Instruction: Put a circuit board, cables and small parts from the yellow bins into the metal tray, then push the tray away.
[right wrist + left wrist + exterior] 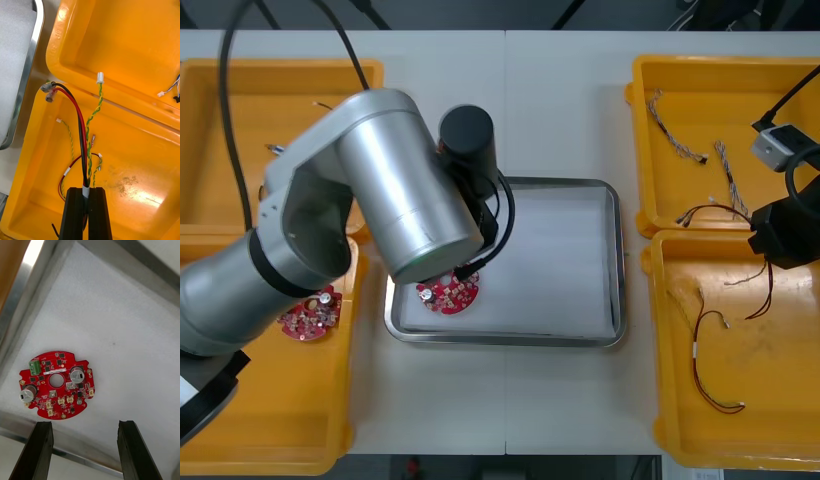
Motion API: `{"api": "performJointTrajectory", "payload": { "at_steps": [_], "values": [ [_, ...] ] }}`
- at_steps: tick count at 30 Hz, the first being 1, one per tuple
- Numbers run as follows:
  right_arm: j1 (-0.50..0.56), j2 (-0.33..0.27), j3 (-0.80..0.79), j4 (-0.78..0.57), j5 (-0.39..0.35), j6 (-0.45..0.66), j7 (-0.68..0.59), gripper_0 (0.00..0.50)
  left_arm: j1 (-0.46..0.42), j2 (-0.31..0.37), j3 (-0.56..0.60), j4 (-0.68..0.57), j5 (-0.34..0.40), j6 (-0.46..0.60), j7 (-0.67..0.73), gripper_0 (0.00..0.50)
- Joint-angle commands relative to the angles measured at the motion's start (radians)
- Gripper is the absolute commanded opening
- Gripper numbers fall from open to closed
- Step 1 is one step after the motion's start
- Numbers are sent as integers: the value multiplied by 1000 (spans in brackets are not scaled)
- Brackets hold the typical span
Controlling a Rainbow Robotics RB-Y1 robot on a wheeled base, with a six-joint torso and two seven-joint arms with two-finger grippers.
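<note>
The left gripper (85,452) hangs over the tray's (616,250) 7 o'clock corner with its fingers (32,450) standing wide apart and holding nothing. The red circuit board (56,384) lies flat on the tray's white lining just beyond the fingertips, touching neither of them. In the front view that board sits close to the tray's near and left rims, partly tucked under the big silver arm. A second circuit board (310,315) lies in the near left bin (280,410), at about 9 o'clock from the tray. Over at the table's 3 o'clock side, the right gripper (86,215) is above the near right bin (780,400), its fingers pinched tight on a cable bundle (80,142) — black, red and a twisted yellow-green strand clamped together between the pads, around the middle of the bundle. The strands reach out from the fingers: the black and red ones end in small terminals over the wall between the two right bins, and the twisted one ends in a white plug (99,77) by the near wall of the far right bin (740,90). Another thin cable (705,365) lies loose on the near right bin's floor, and twisted cables (725,165) lie in the far right bin, at about 2 o'clock from the tray.
</note>
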Motion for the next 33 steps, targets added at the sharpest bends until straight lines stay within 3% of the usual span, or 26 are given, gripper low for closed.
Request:
{"api": "performJointTrajectory", "payload": {
  "at_steps": [1, 9, 16, 27, 33],
  "values": [
    [-29, -50, 47, -8, -16, 3, 14, 0, -61, 116, 145, -146, 117, 34, 4, 500],
    [-137, -70, 193, -8, -38, 3, 10, 0, -75, 277, 366, -167, 358, 34, -42, 500],
    [-284, -69, 398, -8, -59, 3, -3, 0, -75, 418, 524, -37, 517, 34, -183, 500],
    [-477, -49, 702, -8, -90, -1, -12, 0, -75, 555, 625, 202, 542, 22, -335, 500],
    [-589, 34, 835, 26, -84, -9, -12, 0, -75, 584, 625, 343, 493, -92, -333, 500]
  ]
}}
